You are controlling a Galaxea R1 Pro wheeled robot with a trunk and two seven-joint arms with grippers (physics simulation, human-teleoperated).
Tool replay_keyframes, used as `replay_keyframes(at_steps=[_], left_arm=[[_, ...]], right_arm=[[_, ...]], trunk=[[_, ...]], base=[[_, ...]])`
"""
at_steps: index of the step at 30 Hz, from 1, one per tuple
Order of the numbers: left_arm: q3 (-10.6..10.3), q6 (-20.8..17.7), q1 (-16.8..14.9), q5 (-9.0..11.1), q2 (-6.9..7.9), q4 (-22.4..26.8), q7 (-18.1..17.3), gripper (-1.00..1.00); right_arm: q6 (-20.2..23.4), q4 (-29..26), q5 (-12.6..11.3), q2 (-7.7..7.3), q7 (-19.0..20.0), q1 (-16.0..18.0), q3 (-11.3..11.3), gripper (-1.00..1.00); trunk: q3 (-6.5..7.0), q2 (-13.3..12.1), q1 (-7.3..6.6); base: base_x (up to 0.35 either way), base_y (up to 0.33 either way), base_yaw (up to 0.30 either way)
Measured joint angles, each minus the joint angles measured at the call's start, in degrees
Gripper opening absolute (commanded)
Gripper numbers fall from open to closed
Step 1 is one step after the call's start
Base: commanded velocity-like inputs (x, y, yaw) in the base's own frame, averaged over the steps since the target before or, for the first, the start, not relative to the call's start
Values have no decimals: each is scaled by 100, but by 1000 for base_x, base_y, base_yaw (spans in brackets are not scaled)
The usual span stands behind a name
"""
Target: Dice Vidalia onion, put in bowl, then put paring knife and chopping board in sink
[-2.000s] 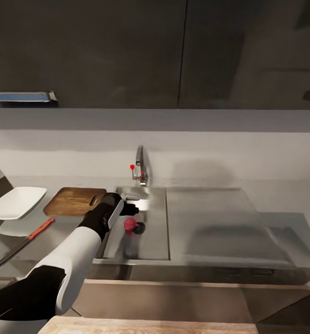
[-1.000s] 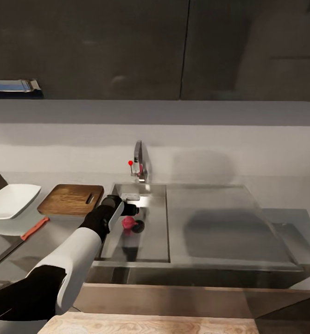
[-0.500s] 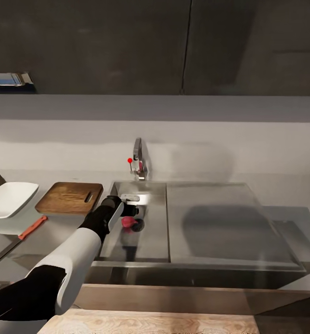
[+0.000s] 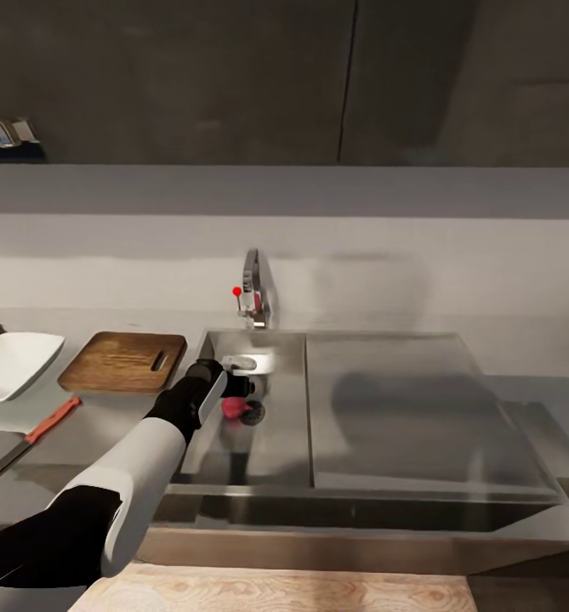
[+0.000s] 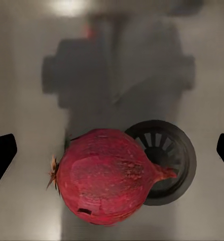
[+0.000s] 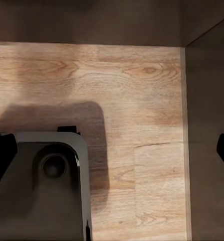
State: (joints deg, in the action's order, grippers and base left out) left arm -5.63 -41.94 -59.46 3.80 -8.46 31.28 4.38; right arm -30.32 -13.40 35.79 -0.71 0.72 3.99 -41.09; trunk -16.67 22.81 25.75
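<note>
The Vidalia onion (image 4: 231,407) (image 5: 104,176), a pinkish-red ball, lies on the floor of the sink (image 4: 271,446) next to the round drain (image 5: 168,159). My left gripper (image 4: 240,388) (image 5: 113,153) hangs open just above it, one fingertip on each side and apart from it. To the left of the sink, the chopping board (image 4: 122,361) lies on the grey countertop (image 4: 105,425), with the white bowl (image 4: 12,365) further left. The paring knife (image 4: 31,442) lies nearer the counter's front. My right gripper (image 6: 112,150) is open, hanging low over wooden flooring.
The chrome faucet (image 4: 254,293) with its red knob stands behind the basin. A flat steel drainboard (image 4: 395,408) stretches to the right. Dark wall cabinets hang overhead. In the right wrist view a grey part of the robot (image 6: 51,191) stands on the wood floor (image 6: 137,100).
Much of the picture has drifted up, so the camera has moved. My left gripper stays open above the onion, and the onion has not moved in the sink.
</note>
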Motion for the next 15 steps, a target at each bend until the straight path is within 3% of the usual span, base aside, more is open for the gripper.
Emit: replay_keyframes(at_steps=[15], left_arm=[[-16, 3, 8, 0, 3, -49, -8, 100]], right_arm=[[0, 0, 0, 0, 0, 1, 0, 100]], trunk=[[-141, 0, 1]], base=[[7, 0, 0]])
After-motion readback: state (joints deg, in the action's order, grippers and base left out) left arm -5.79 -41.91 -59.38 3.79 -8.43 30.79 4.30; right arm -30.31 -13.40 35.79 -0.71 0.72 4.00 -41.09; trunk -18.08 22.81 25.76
